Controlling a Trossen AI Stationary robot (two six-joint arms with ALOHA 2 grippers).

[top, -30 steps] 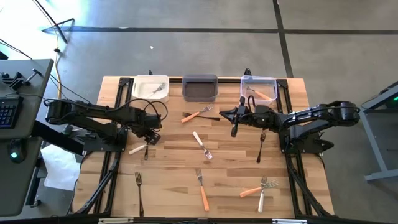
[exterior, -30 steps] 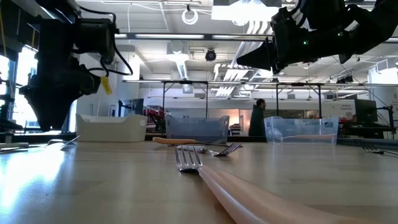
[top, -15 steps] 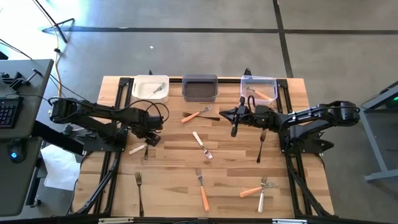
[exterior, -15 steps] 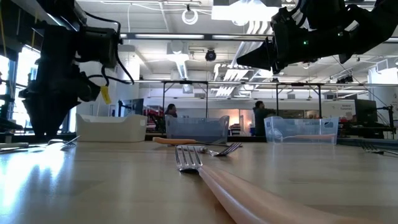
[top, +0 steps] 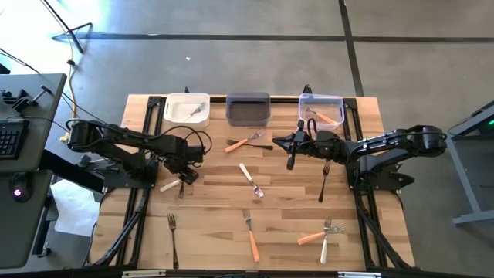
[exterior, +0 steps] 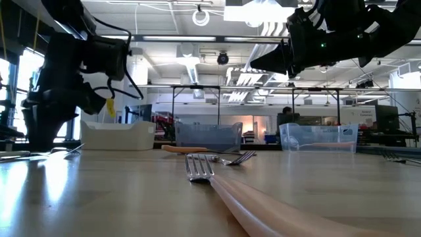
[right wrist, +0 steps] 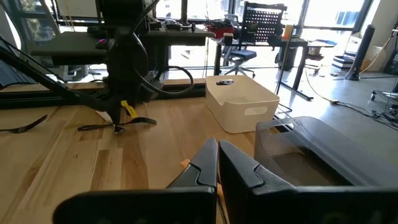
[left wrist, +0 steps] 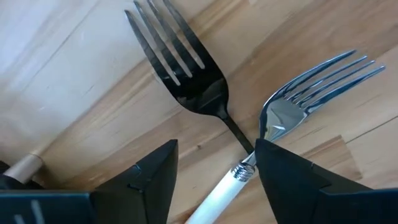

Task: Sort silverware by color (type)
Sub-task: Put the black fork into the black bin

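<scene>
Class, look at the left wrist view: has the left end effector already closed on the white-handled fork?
No. The left end effector stands open, its fingers either side of the white-handled fork without gripping it.

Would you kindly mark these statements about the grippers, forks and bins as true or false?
1. The left gripper stands open over a white-handled fork crossed with a black fork. True.
2. The right gripper is open. False: its fingers are shut together.
3. The white bin holds a fork. True.
4. The right gripper holds an orange-handled fork. False: it holds nothing.
5. The grey bin sits between the white bin and the clear bin. True.
</scene>
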